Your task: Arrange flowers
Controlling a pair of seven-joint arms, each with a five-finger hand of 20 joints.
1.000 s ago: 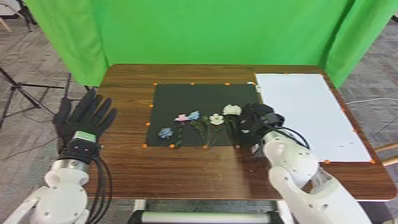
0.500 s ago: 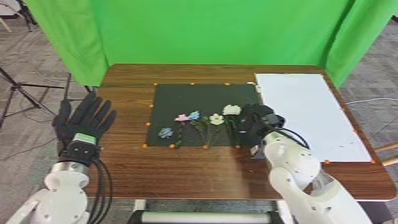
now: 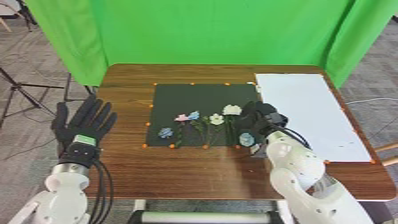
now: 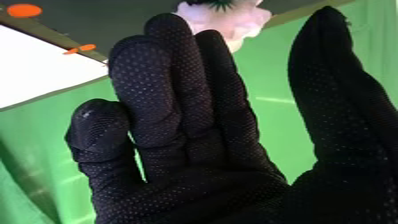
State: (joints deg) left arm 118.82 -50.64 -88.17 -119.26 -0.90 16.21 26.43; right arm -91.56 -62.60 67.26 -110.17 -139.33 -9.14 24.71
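Risk of knocking white flower [image 3: 232, 109] askew on mat [image 3: 202, 93], with right hand [image 3: 258, 118] close beside, fingers [image 4: 147, 90] straight and nearly together, thumb [image 4: 330, 85] wide; also of snagging nearby blue flower [image 3: 246, 139] if sweeping low. Left hand [image 3: 81, 123] splayed.

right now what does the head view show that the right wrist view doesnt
Head view: the left robot hand in its black fabric glove, fingers spread, beside the dark rectangular mat; on the mat, a small pink flower and a small blue flower.

Right wrist view: the dotted texture on the black-gloved right robot hand.

Both: that hand, the mat, the white rectangular sheet, orange markers, the green curtain and a pale flower, though I can't tell which.
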